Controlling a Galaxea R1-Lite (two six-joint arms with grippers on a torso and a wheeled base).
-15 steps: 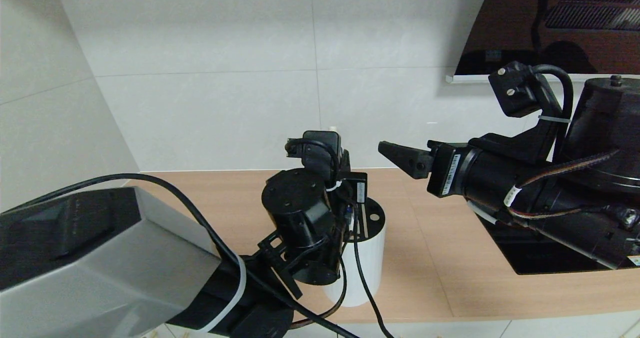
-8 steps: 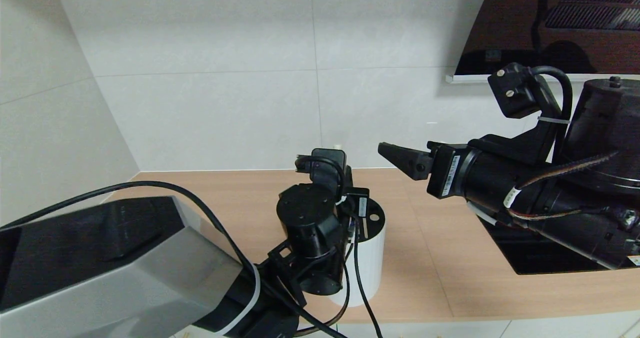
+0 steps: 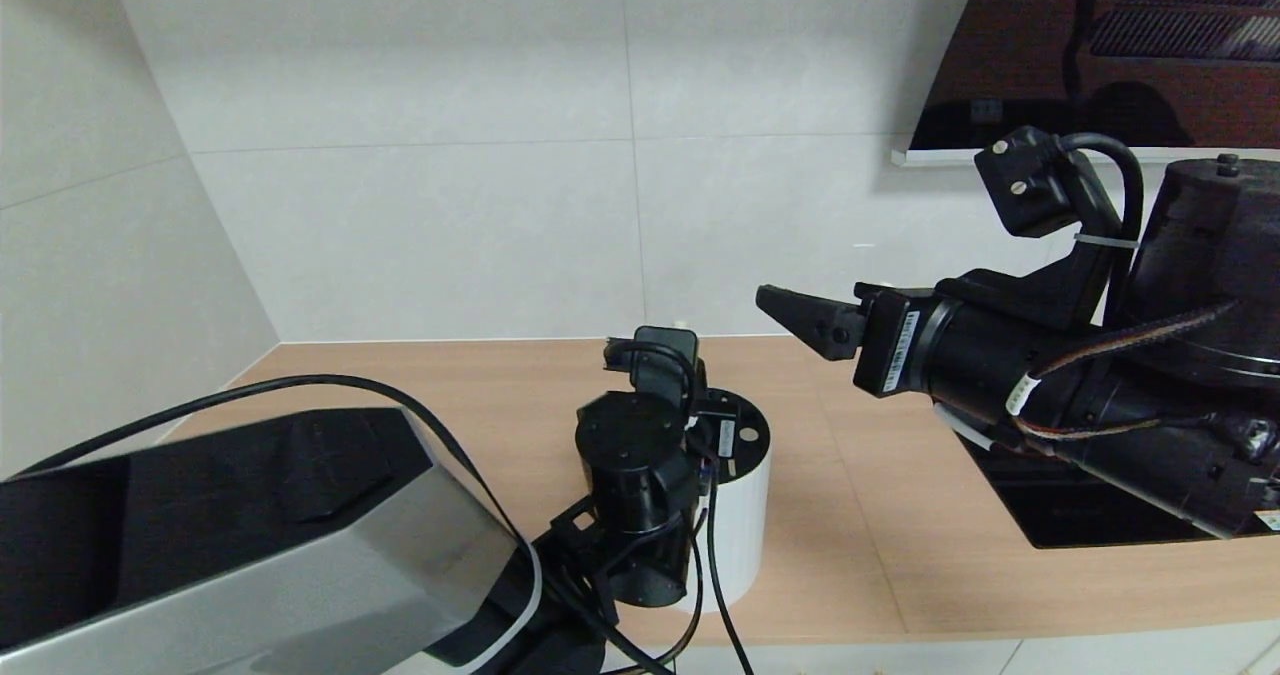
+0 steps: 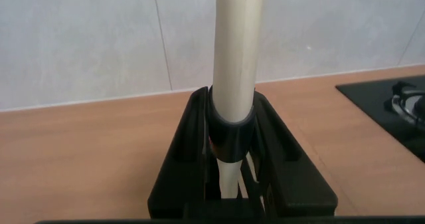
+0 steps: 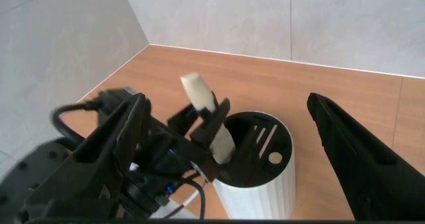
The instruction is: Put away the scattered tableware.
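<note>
Nearest to us, the left pincer [image 4: 232,139] is clenched on a cream-handled utensil [image 4: 239,44], handle up and a little tilted. It hangs right over the white holder [image 3: 742,530] at the near edge of the tabletop [image 3: 480,385]. The utensil's lower end sits at the holder's black slotted lid [image 5: 267,143]. We cannot tell whether it is already in a slot, or what kind of utensil it is.

We judge the step to be dropping this piece into the holder. The next move calls for lining the working end up with an opening, going straight down, then letting go. A tilted stem could catch on the lid.

Farther right, the right pincer [image 3: 800,315] hangs above the tabletop, jaws spread wide and holding nothing. A black cooktop [image 3: 1080,520] lies right of it, with the tiled wall [image 3: 450,155] behind.
</note>
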